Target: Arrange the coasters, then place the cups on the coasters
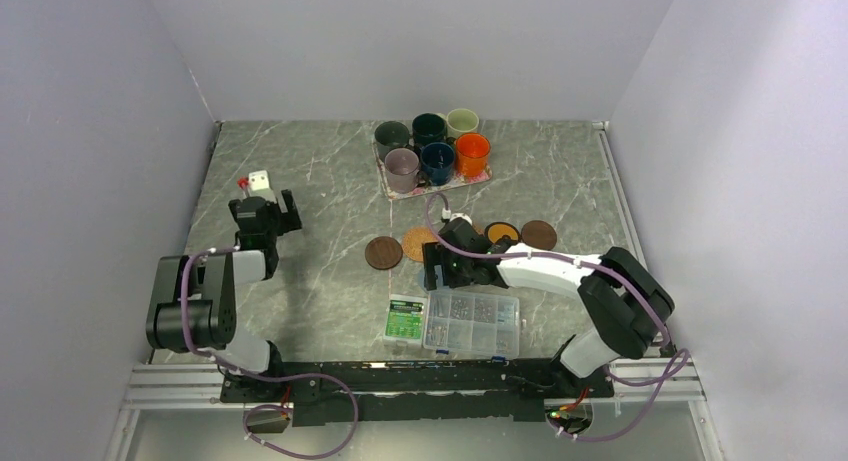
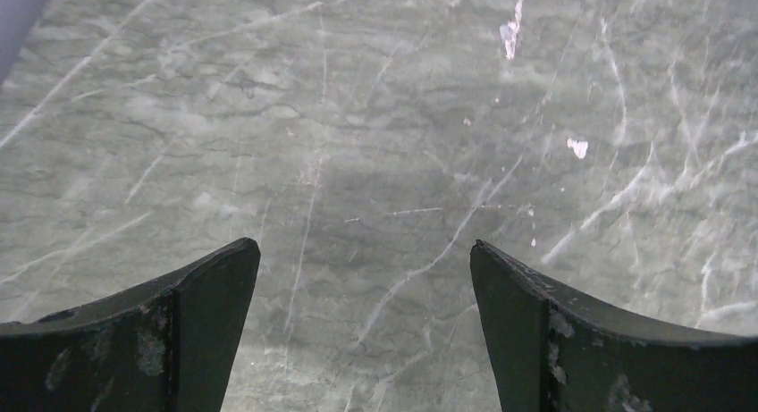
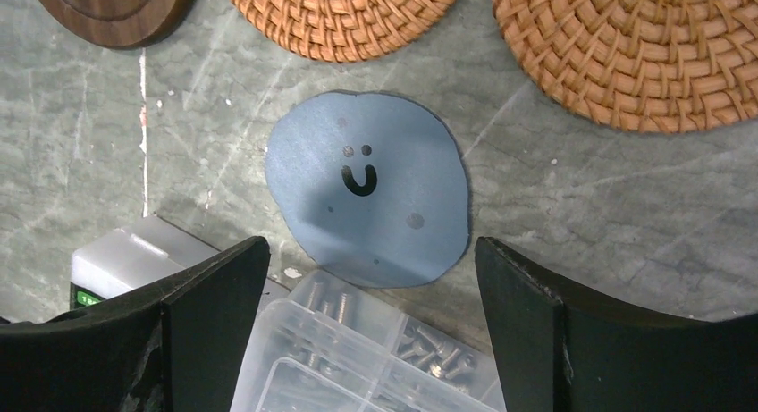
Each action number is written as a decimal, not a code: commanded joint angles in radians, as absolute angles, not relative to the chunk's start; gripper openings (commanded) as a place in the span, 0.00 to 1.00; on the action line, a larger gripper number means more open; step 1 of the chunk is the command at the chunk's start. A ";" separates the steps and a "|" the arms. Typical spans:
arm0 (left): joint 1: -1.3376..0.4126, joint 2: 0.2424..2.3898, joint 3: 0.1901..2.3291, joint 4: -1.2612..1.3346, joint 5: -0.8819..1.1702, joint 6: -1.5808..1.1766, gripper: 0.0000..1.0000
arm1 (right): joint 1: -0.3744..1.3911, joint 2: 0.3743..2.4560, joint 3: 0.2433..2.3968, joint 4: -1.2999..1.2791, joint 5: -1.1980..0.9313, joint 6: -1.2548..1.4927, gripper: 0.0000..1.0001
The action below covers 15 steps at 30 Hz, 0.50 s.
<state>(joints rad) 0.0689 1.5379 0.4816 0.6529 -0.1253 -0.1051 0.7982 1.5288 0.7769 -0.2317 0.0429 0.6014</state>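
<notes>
So, spotter, overhead first: what could bite me?

— Your right gripper [image 1: 434,271] hangs low over the thin coasters mid-counter. The clear plastic screw box [image 1: 472,323] sits just on its near side. A dark brown round coaster [image 1: 383,252] and a woven tan coaster [image 1: 418,243] lie just beyond it. The six small handled cups [image 1: 437,161] stand packed together on the rectangular floral tray [image 1: 390,191] at the back, none on a coaster yet. Lifting one out, you could knock its neighbours.

— Left wrist view?

— Your left gripper [image 2: 365,251] is released and holds nothing, over bare grey marbled counter [image 2: 357,117]. It is well apart from everything, so I see no hazard there.

— Right wrist?

— Released too, fingers spread with nothing between them. The light blue smiley-face coaster [image 3: 368,190] lies flat below them. I judge that disc thin and flush with the counter, so your fingers may scrape stone or merely slide it. The screw box corner lies right against its near edge and would block a finger there. The woven tan coaster and a second woven one [image 3: 635,50] crowd the far side, so a push could shove them out of place.
</notes>
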 commanded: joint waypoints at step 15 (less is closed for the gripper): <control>0.072 1.360 0.469 0.482 -0.384 -0.324 0.94 | 0.830 1.669 0.852 -0.111 -0.096 0.635 0.86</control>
